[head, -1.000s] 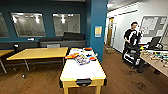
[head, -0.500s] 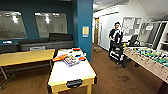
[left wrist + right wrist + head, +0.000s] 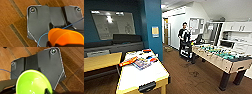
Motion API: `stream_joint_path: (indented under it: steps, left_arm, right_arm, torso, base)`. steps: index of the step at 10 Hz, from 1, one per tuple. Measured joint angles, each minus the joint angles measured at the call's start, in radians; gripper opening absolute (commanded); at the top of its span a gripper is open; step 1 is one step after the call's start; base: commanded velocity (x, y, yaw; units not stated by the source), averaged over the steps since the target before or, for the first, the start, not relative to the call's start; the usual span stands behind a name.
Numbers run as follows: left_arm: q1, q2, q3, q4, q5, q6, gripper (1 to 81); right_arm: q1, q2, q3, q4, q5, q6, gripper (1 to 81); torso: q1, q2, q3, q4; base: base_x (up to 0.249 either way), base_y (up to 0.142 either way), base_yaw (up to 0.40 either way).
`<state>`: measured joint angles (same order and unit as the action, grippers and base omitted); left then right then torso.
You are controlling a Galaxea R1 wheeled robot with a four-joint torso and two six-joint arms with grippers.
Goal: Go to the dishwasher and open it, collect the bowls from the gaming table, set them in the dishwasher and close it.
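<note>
Wood-floor lounge: gaming table [image 3: 142, 75] near, foosball table [image 3: 224, 58] right, person [image 3: 184, 37] beyond. Claw grips unclear; orange bowl [image 3: 66, 37], green bowl [image 3: 33, 83] apparently carried.

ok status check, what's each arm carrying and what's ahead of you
Left wrist: orange bowl. Right wrist: green bowl. Gaming table close at left. Foosball table and a person ahead right, wood floor between.

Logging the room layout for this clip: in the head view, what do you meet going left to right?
Plain yellow table → white-topped air-hockey table → teal pillar → person → foosball table → white cabinets.
</note>
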<state>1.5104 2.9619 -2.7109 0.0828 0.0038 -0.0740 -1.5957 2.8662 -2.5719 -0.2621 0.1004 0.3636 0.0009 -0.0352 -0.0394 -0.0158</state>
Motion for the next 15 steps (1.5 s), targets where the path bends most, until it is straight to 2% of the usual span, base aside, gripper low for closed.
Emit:
stream_joint_path:
  steps: [15]
  left_arm:
    - [0.001,0.010,-0.021,0.000,0.000,0.000,1.0]
  right_arm:
    - [0.000,0.020,-0.011,0.000,0.000,0.001,1.0]
  torso:
    - [0.000,0.000,0.000,0.000]
  base:
    - [0.000,0.000,-0.397]
